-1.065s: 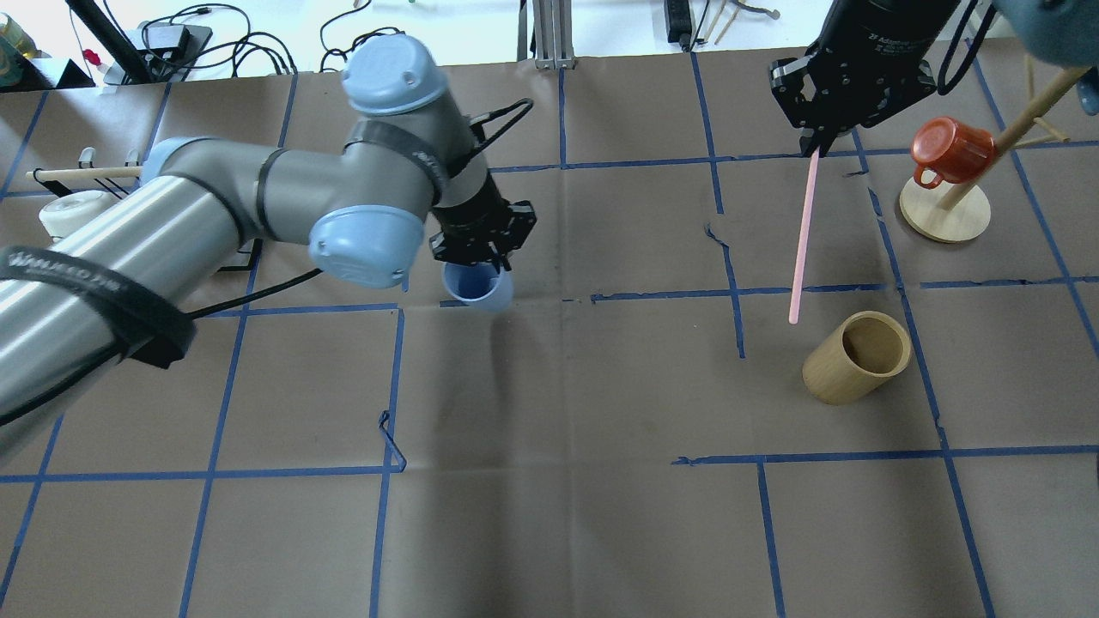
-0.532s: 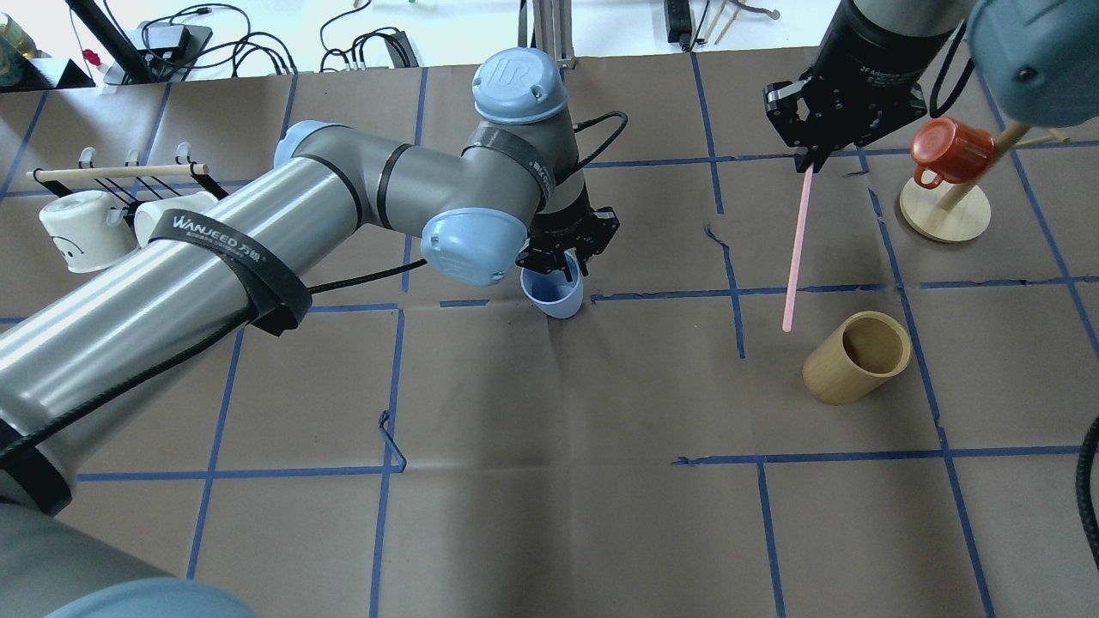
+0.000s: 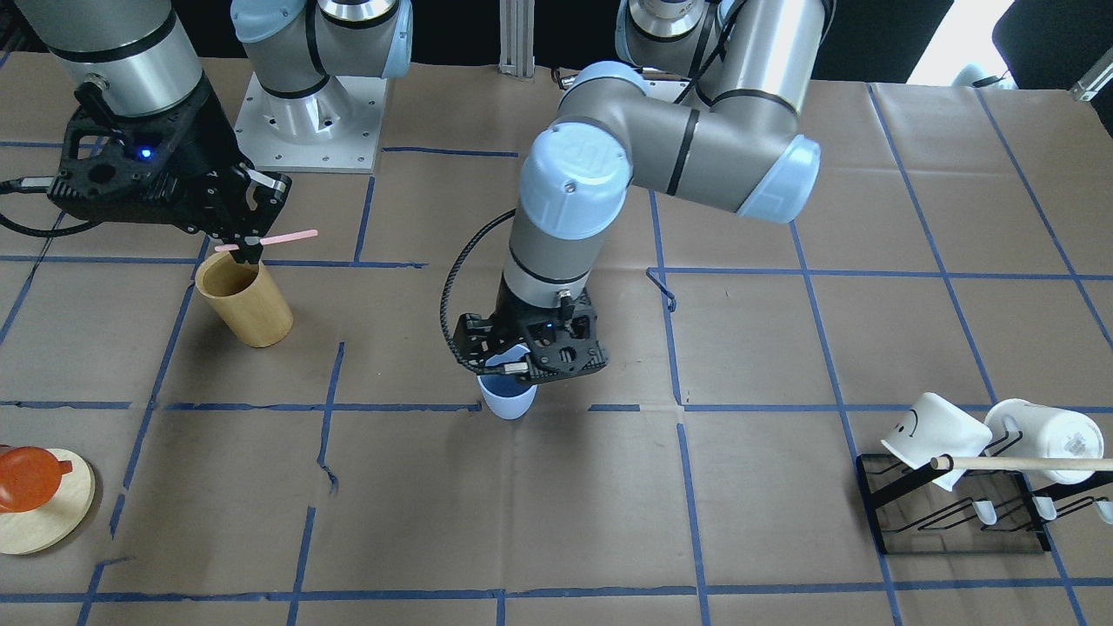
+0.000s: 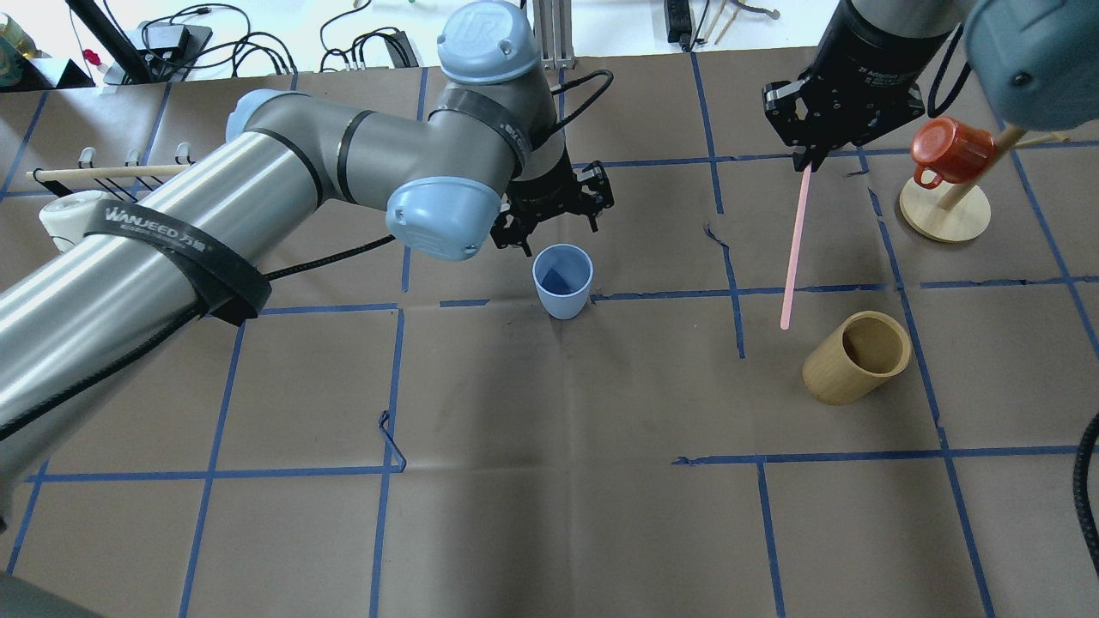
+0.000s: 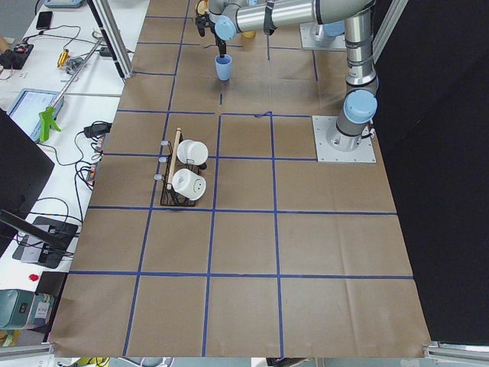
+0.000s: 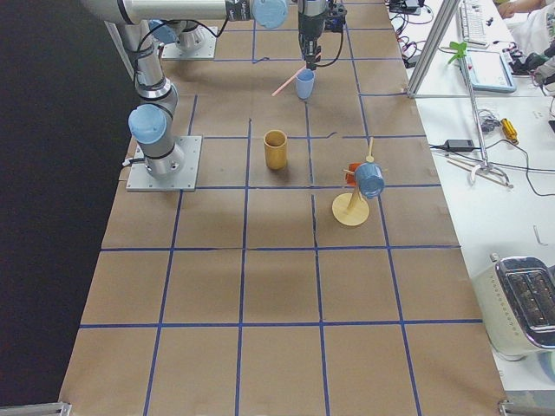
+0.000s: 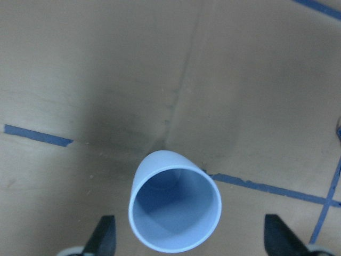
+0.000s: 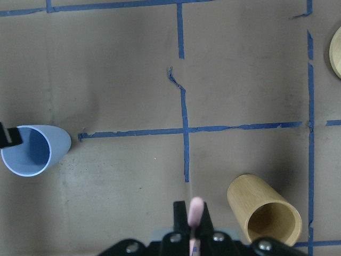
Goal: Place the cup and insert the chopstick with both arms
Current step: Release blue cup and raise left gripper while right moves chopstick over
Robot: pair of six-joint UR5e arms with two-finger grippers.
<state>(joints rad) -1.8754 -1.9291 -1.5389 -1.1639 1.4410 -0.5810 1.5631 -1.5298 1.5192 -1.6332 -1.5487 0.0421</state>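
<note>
The light blue cup [image 4: 562, 281] stands upright on the brown paper near the table's middle; it also shows in the front view [image 3: 509, 402] and in the left wrist view [image 7: 175, 208]. My left gripper [image 4: 554, 210] hangs just above it, open, with both fingertips [image 7: 104, 237] wide of the rim and apart from it. My right gripper [image 4: 811, 159] is shut on one pink chopstick [image 4: 794, 249], held in the air and pointing down toward the table. The chopstick's end [image 8: 195, 210] shows in the right wrist view, with the cup [image 8: 32, 151] off to the side.
A tan wooden cup [image 4: 857, 356] stands beside the chopstick's lower tip. A red mug [image 4: 951, 150] hangs on a wooden tree stand [image 4: 944, 215] at the right. A black rack [image 3: 956, 513] with white mugs and a wooden dowel sits on my left side.
My left arm carried the blue cup to the right, set it down, opened and rose off it. My right gripper with the chopstick shifted only slightly.
</note>
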